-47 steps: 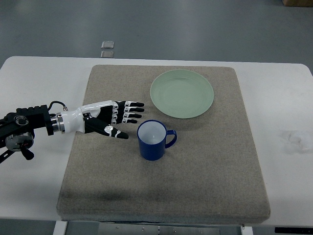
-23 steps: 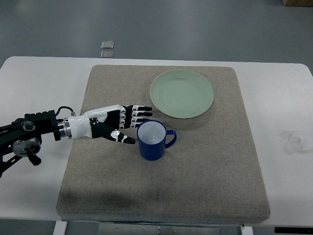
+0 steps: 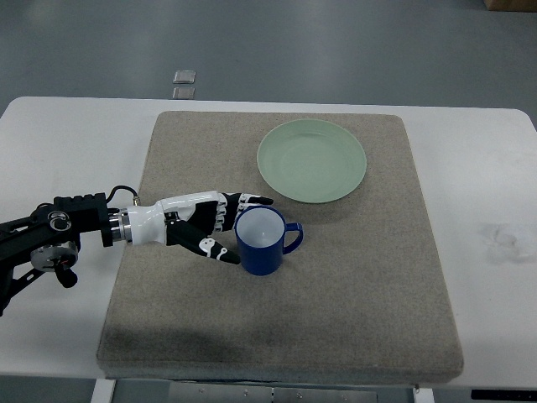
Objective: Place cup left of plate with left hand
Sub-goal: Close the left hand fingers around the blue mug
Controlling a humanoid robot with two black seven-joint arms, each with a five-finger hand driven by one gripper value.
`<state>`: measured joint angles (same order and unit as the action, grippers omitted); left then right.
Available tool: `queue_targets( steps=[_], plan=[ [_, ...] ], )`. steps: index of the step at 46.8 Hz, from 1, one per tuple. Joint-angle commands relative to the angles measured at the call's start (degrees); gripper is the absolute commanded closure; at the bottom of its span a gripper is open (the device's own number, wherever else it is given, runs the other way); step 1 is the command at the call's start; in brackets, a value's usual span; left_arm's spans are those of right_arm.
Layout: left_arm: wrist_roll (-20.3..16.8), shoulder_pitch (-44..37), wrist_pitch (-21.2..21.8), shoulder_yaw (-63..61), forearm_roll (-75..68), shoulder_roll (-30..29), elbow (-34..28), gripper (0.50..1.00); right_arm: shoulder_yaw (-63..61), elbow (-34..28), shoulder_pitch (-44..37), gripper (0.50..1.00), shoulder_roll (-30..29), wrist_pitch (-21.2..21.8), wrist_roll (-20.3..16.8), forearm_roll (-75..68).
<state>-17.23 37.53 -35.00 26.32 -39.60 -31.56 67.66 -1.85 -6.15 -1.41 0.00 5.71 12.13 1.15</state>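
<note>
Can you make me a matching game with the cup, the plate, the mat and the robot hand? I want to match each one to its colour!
Things:
1. cup
2. plate
3. mat
4. left hand

Colours:
A. pale green
B. black and white
C. blue
D. grey-brown

Pairs: 1-C, 2-A, 3-D, 4-B

- the left hand (image 3: 205, 227) has fingers behind the blue cup (image 3: 264, 241), so you can't tell if the fingers touch it.
- the left arm (image 3: 50, 239) is cut off at the picture's left edge.
- the table (image 3: 67, 151)'s front edge is in view near the bottom.
</note>
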Motion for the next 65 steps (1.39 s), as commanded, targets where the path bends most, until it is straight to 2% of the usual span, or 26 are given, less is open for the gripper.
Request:
queue_targets(
  steps=[1, 18, 50, 58, 61, 63, 65],
  plan=[
    [0.0, -0.09, 0.0, 0.05, -0.04, 0.27, 0.01, 0.51, 0.0, 0.0, 0.0, 0.568, 0.0, 0.0, 0.0, 0.0],
    [0.35, 0.09, 0.0, 0.05, -0.3, 2.91, -0.52, 0.51, 0.0, 0.0, 0.0, 0.568, 0.0, 0.0, 0.0, 0.0],
    [0.26, -0.09, 0.0, 0.05, -2.94, 4.41, -1.57, 0.521, 0.0, 0.0, 0.0, 0.568, 0.0, 0.0, 0.0, 0.0],
    [0.26, -0.09, 0.0, 0.05, -3.02, 5.11, -1.57, 0.574, 0.0, 0.0, 0.0, 0.568, 0.0, 0.0, 0.0, 0.0],
    [0.26, -0.09, 0.0, -0.04, -3.11, 5.37, -1.57, 0.632, 0.0, 0.0, 0.0, 0.568, 0.0, 0.0, 0.0, 0.0],
    [0.26, -0.09, 0.0, 0.05, -3.02, 5.37, -1.57, 0.641, 0.0, 0.0, 0.0, 0.568, 0.0, 0.0, 0.0, 0.0],
    [0.26, -0.09, 0.0, -0.04, -3.02, 5.63, -1.57, 0.671, 0.0, 0.0, 0.0, 0.568, 0.0, 0.0, 0.0, 0.0]
  ],
)
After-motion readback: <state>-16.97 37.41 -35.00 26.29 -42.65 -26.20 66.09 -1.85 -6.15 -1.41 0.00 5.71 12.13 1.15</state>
